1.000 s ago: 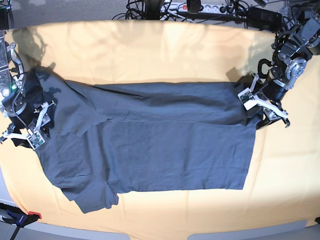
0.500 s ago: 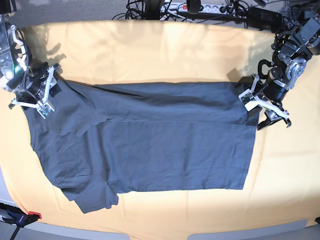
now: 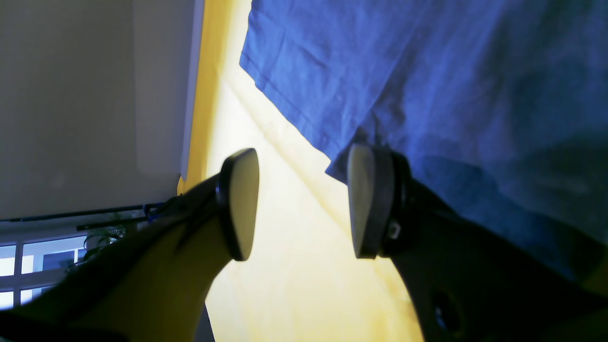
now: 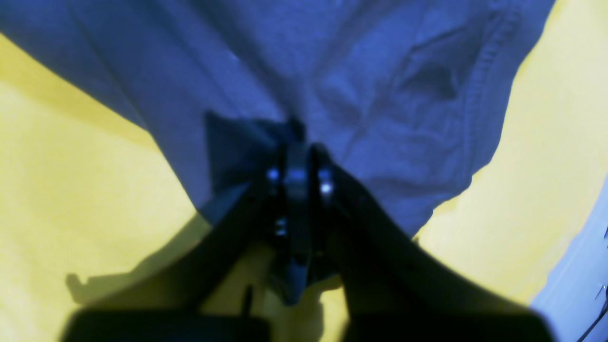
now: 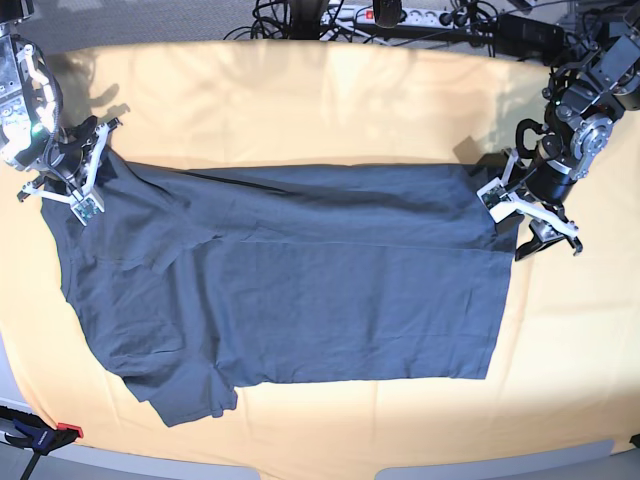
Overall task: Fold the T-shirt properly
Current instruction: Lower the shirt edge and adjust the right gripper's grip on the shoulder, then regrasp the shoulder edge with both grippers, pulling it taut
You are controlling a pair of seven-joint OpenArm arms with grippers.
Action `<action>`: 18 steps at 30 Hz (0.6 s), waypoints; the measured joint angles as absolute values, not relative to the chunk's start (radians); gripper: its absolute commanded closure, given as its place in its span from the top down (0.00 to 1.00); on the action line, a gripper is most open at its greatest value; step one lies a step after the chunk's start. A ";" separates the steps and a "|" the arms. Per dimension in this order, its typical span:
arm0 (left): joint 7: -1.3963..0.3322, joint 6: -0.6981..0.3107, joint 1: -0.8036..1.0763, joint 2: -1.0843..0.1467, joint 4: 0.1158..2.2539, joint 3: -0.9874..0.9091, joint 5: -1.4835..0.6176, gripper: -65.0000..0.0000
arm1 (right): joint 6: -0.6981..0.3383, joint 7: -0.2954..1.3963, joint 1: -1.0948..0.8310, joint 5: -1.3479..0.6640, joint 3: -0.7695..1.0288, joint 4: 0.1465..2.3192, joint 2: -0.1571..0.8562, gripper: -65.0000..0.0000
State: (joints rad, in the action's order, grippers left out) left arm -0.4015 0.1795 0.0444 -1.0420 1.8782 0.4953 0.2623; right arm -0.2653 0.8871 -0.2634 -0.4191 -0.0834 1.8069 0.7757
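The dark slate-grey T-shirt (image 5: 300,280) lies on the pale orange-yellow cloth (image 5: 300,100) with its far side folded over toward the front, sleeves toward the base view's left and hem toward its right. At the shirt's far left corner my right gripper (image 5: 68,192) is shut on a pinch of the fabric. The right wrist view shows its jaws (image 4: 297,147) pressed together with the T-shirt (image 4: 380,71) bunched between them. At the hem's far right corner my left gripper (image 5: 528,218) stands open. In the left wrist view the left gripper (image 3: 304,204) shows bare cloth between its pads, and one fingertip (image 3: 368,204) lies at the T-shirt's (image 3: 427,71) hem corner.
Cables and a power strip (image 5: 400,15) run along the table's far edge. A clamp with an orange tip (image 5: 45,435) sits at the front left corner. Orange-yellow cloth surrounds the shirt on all sides.
My right gripper has closed on the shirt's far left corner, shifting toward the table's far edge. The left arm and gripper have stayed put.
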 measured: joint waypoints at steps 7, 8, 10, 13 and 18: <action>-0.401 0.179 0.044 -1.042 1.878 0.495 0.262 0.48 | -0.265 0.883 -0.260 -0.293 -0.083 1.807 0.776 0.00; -0.402 0.179 0.044 -1.042 1.878 0.495 0.262 0.48 | -0.265 0.883 -0.260 -0.282 -0.083 1.807 0.775 0.00; -0.401 0.179 0.044 -1.042 1.878 0.495 0.262 0.48 | -0.261 0.883 -0.260 -0.268 -0.083 1.807 0.775 0.00; -0.401 0.179 0.044 -1.042 1.878 0.495 0.262 0.48 | -0.254 0.883 -0.257 -0.268 -0.083 1.807 0.775 0.00; -0.402 0.179 0.044 -1.042 1.878 0.495 0.262 0.48 | -0.245 0.869 -0.200 -0.268 -0.083 1.807 0.775 0.00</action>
State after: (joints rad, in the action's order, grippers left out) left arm -0.4015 0.1795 0.0444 -1.0416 1.8782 0.4953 0.2623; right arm -0.2451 0.8692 -0.1997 -0.2684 -0.0834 1.8069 0.7753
